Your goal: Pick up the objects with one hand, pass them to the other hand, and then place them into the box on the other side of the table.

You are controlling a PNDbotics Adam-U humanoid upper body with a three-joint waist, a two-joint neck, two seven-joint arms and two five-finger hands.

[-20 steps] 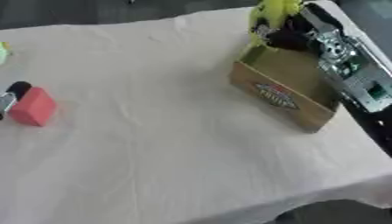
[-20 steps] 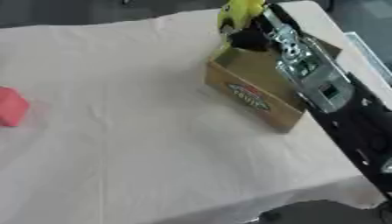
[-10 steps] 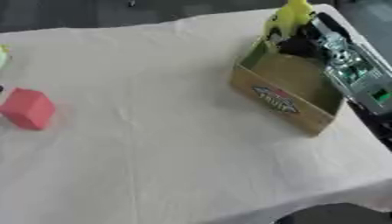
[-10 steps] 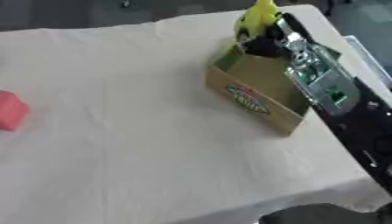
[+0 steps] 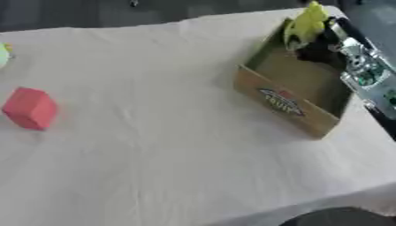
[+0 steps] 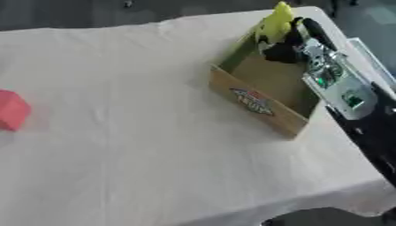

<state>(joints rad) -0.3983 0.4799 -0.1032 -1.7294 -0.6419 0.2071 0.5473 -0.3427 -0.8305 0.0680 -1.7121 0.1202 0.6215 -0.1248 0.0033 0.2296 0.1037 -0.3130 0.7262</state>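
Right hand [image 6: 287, 47] of yours is clamped on the yellow toy [image 6: 272, 24] over the box [image 6: 263, 99]; red block [image 5: 31, 107] sits far left.

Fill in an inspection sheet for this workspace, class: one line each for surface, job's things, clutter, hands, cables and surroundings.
Surface: table under a pale, slightly creased cloth.
Job's things: open cardboard box at the right side; yellow object over the box's far end; red block at the left, apart from the box.
Clutter: pale green thing at the left edge, cut off by the view.
Hands: right hand at the box's far end, curled on the yellow object; left hand not in view.
Cables: nothing seen.
Surroundings: dark floor beyond the far edge.
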